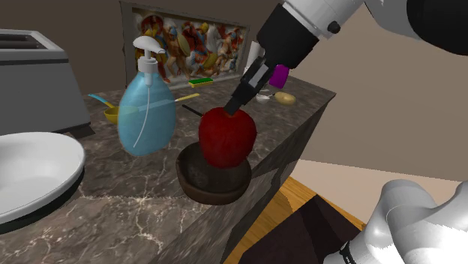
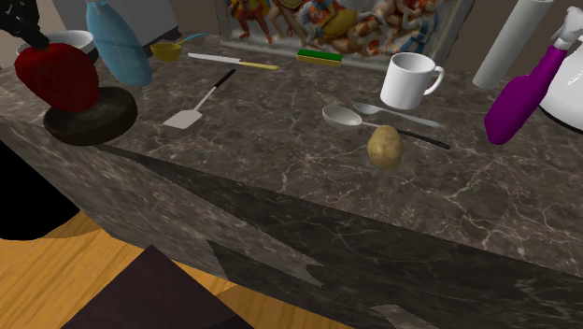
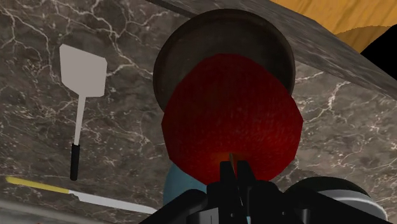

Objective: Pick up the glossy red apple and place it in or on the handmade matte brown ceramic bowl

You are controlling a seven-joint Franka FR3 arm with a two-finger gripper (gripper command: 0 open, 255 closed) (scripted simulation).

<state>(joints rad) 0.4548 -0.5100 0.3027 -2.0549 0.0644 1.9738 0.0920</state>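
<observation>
A home kitchen is indicated — a dark marbled table (image 2: pixel 280 168) is laid with a toaster (image 1: pixel 37 82), a white mug (image 2: pixel 409 81), a spatula (image 2: pixel 187 117), a spoon (image 2: pixel 338 116) and a potato (image 2: pixel 383 147) — and a wood floor (image 2: pixel 47 280) is seen below.

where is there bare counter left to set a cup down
Bare counter lies between the spatula and the spoon, and along the front edge, in front of the potato. Crowded around the bowl, apple and blue spray bottle.

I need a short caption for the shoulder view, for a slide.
Black gripper holds the red apple by its top over the brown bowl.
</observation>
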